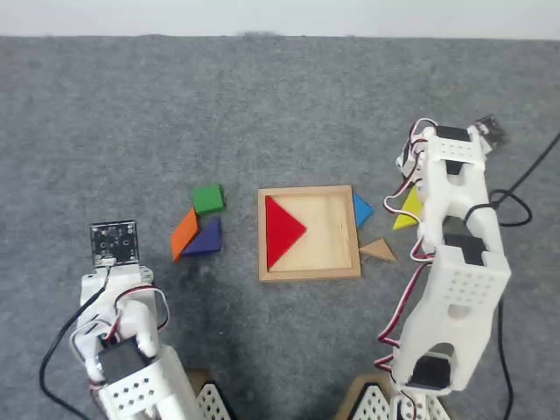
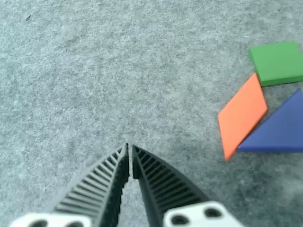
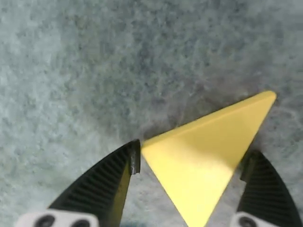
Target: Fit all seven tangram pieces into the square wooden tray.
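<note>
From above, I see the tray (image 1: 308, 275) holding just the red triangle (image 1: 282, 229); the other pieces lie on the mat (image 1: 131, 114) either side. Left wrist: my left gripper (image 2: 129, 153) is pinched closed on nothing, near the orange piece (image 2: 242, 116). Right wrist: my right gripper (image 3: 192, 160) stands spread around the yellow triangle (image 3: 206, 151). I judge pickup is in hand; next, squeeze, lift, carry it trayward.

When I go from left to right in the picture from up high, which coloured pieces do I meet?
orange piece → dark blue triangle → green square → red triangle, inside the wooden tray → light blue triangle → yellow triangle
</note>
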You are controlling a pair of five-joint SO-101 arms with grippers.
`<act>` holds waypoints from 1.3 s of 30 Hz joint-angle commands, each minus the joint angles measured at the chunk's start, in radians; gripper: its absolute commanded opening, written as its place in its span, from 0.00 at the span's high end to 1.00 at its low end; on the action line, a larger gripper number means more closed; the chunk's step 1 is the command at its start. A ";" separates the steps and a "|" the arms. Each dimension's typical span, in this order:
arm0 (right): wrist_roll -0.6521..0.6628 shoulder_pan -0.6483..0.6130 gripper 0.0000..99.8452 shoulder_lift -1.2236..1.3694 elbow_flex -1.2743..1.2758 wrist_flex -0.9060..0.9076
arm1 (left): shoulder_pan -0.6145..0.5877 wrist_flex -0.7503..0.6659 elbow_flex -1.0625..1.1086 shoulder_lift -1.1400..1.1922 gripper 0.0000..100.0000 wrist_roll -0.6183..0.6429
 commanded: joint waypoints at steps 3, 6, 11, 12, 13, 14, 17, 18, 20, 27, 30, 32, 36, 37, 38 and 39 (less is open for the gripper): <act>-0.072 0.018 0.67 -0.018 -0.035 -0.022 | 0.000 0.003 -0.008 -0.015 0.98 -0.011; -0.100 0.021 0.67 -0.018 -0.035 -0.031 | 0.000 0.003 -0.008 -0.015 0.98 -0.011; -0.097 0.018 0.67 -0.016 -0.029 -0.044 | 0.000 0.003 -0.008 -0.015 0.98 -0.011; -0.097 0.016 0.67 -0.016 -0.028 -0.041 | 0.000 0.003 -0.008 -0.015 0.98 -0.011; -0.097 0.013 0.67 -0.013 -0.026 -0.041 | 0.000 0.003 -0.008 -0.015 0.98 -0.011; -0.097 0.013 0.67 -0.008 -0.021 -0.041 | 0.000 0.003 -0.008 -0.015 0.98 -0.011; -0.095 0.012 0.68 0.022 -0.021 -0.041 | 0.000 0.003 -0.008 -0.015 0.98 -0.011; -0.086 0.012 0.70 0.027 -0.021 -0.039 | 0.000 0.003 -0.008 -0.015 0.98 -0.011; -0.041 0.012 0.75 0.031 -0.023 -0.039 | 0.000 0.003 -0.008 -0.015 0.98 -0.011; 0.015 0.010 0.81 -0.022 -0.020 0.002 | 0.000 0.003 -0.008 -0.015 0.98 -0.011; 0.029 0.008 0.81 -0.067 -0.020 0.038 | 0.000 0.003 -0.008 -0.015 0.98 -0.011; 0.068 0.007 0.82 -0.099 -0.020 0.062 | 0.000 0.003 -0.008 -0.015 0.98 -0.011; 0.127 -0.036 0.82 -0.156 -0.018 0.120 | 0.000 0.003 -0.008 -0.015 0.98 -0.011; 0.141 -0.051 0.82 -0.166 -0.018 0.133 | 0.000 0.003 -0.008 -0.015 0.98 -0.011; 0.152 -0.068 0.82 -0.179 -0.018 0.147 | 0.000 0.003 -0.008 -0.015 0.98 -0.011; 0.161 -0.084 0.82 -0.191 -0.018 0.159 | 0.000 0.003 -0.008 -0.015 0.98 -0.011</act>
